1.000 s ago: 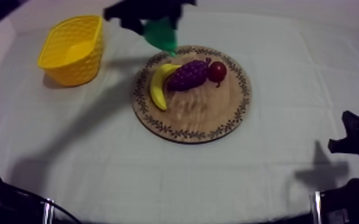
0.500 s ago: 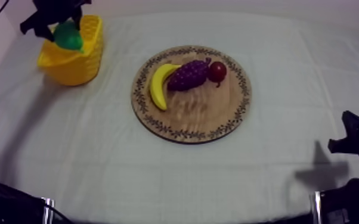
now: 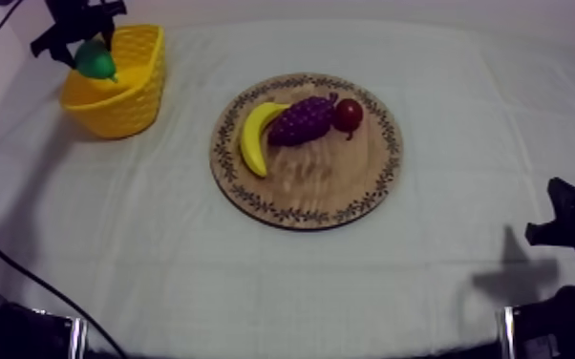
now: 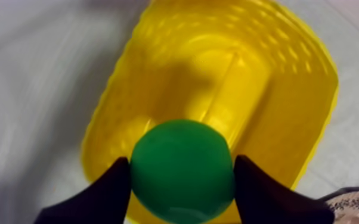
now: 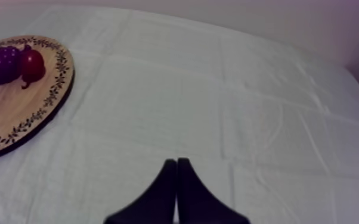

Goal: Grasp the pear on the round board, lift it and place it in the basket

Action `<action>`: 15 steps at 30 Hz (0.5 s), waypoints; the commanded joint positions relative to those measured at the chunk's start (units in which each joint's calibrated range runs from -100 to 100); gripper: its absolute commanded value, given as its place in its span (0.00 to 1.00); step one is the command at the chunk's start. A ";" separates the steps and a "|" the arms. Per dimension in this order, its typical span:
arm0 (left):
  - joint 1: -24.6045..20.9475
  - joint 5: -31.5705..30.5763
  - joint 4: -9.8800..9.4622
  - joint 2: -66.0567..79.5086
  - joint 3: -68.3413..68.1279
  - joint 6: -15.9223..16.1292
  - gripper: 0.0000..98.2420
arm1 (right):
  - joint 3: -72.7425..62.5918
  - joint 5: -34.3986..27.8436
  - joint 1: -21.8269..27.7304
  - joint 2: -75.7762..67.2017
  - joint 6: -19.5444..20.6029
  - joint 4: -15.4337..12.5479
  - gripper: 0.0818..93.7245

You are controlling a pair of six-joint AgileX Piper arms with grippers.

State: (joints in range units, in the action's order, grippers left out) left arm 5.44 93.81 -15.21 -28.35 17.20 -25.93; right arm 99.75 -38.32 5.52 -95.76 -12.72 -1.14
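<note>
Top view: left gripper [image 3: 79, 36] at the table's [image 3: 158, 272] far left corner, clamped on the green toy pear [image 3: 95, 61], held above the yellow woven plastic basket [image 3: 134, 103], near its left rim. The round wooden board with patterned rim [image 3: 301, 196], mid-table, carries a yellow banana [image 3: 255, 136], purple grape bunch [image 3: 303, 120] and small red fruit [image 3: 349, 113]. Left wrist view: black fingers [image 4: 101, 193] press both sides of the pear, basket floor beneath. Right wrist view: right gripper [image 5: 176, 179] closed to a wedge on nothing, over bare cloth beside the board. Step looks like placing, release not yet done. Next move probably: lower slightly, spread the fingers, and drop the pear clear of the rim.
</note>
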 commanded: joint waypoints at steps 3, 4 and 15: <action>-0.33 -2.94 1.15 -5.66 0.86 0.61 0.53 | 0.03 0.09 -0.01 0.01 -0.01 0.00 0.00; -0.44 -3.92 1.51 -6.90 0.97 0.76 0.53 | 0.03 0.09 -0.01 0.01 -0.01 0.00 0.00; -1.53 -10.33 4.81 -14.79 1.51 0.84 0.64 | 0.03 0.09 -0.01 0.01 -0.01 0.00 0.00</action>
State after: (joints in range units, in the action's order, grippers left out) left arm 3.90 83.74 -10.41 -43.24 18.65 -25.03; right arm 99.75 -38.23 5.52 -95.76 -12.72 -1.14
